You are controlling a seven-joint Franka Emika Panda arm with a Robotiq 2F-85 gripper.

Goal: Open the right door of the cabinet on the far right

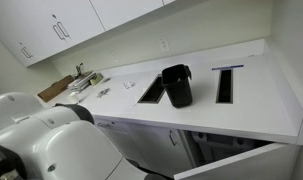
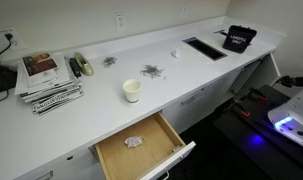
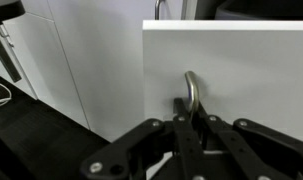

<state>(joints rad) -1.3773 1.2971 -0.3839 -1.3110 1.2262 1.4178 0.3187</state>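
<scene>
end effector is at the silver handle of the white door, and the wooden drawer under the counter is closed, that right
Not quite. The wooden drawer is pulled open, not closed, as an exterior view shows, with a crumpled white scrap lying in it. The rest holds: in the wrist view the end effector is at the silver handle of the right door.

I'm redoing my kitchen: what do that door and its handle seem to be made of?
The door looks like painted or laminated board: flat, matte white, no grain. The handle seems metal: silvery, with a bright highlight along its curve. Looks alone can't confirm either.
</scene>
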